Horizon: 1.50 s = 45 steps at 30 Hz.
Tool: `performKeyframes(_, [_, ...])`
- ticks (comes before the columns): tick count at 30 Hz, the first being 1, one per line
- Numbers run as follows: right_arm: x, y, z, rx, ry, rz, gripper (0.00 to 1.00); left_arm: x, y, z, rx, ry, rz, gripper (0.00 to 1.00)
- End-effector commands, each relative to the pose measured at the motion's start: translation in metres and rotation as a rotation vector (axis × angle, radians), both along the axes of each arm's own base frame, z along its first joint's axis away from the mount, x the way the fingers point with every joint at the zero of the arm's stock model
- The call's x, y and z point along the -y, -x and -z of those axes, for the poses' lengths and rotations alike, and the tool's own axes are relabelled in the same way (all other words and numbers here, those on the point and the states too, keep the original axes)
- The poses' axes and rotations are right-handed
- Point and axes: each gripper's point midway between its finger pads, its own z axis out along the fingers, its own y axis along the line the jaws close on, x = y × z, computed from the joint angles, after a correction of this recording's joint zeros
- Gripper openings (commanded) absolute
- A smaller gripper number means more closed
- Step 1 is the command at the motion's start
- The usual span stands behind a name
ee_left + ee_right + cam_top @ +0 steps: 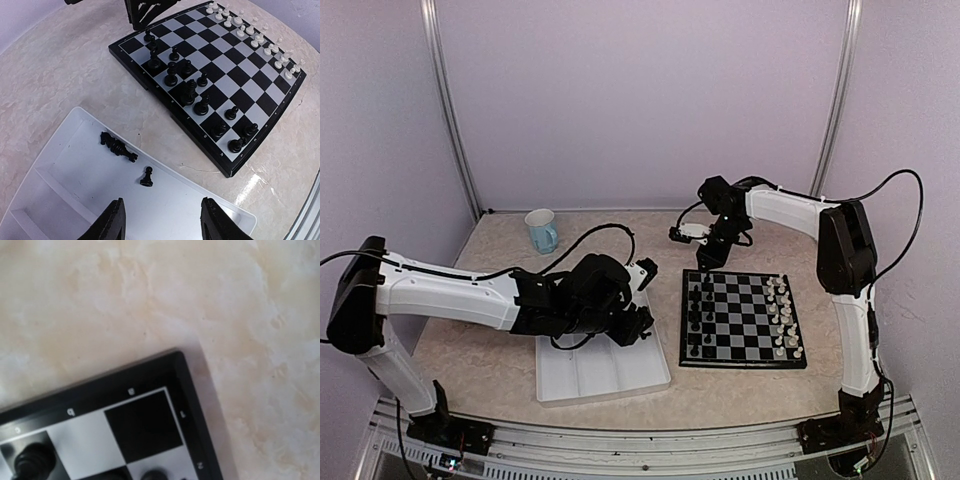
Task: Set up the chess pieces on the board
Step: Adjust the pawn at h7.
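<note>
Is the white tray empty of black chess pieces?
No, a few black chess pieces are inside the tray, all of them lying on their sides.

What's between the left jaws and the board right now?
Left wrist view: the tray, holding a fallen pawn and toppled black pieces, then a bare strip of table before the board.

The table (490, 355) has a beige, marble-like top. A white tray (605, 378) lies on it, directly under the left gripper (640, 300). The board (743, 318) lies just beside the tray, with its far left corner under the right gripper (705, 258). A blue mug (542, 231) stands well apart from the left gripper, on its far left.
</note>
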Motion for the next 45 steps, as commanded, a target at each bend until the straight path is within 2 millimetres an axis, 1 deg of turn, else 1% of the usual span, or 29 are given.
performKeyframes(1, [0.002, -0.001, 0.004, -0.020, -0.002, 0.002, 0.20, 0.006, -0.003, -0.001, -0.003, 0.014, 0.006, 0.52])
performKeyframes(8, [0.004, 0.000, 0.010, -0.017, 0.014, -0.002, 0.26, 0.005, -0.002, 0.000, -0.005, 0.012, 0.005, 0.52])
performKeyframes(17, [0.005, 0.008, 0.021, -0.040, 0.032, -0.012, 0.29, 0.006, -0.003, 0.002, -0.007, 0.004, 0.006, 0.52])
performKeyframes(21, [0.005, 0.009, 0.023, -0.041, 0.039, -0.012, 0.31, 0.007, -0.004, 0.002, -0.008, 0.004, 0.006, 0.52])
performKeyframes(29, [0.006, 0.012, 0.027, -0.049, 0.047, -0.015, 0.32, 0.006, -0.004, 0.004, -0.010, -0.003, 0.005, 0.52])
performKeyframes(40, [0.011, 0.017, 0.024, -0.048, 0.061, -0.016, 0.33, 0.008, -0.005, 0.007, -0.015, -0.007, 0.008, 0.52])
performKeyframes(45, [0.006, 0.010, 0.015, -0.019, 0.036, -0.008, 0.33, 0.007, -0.007, 0.009, -0.010, -0.015, -0.003, 0.52])
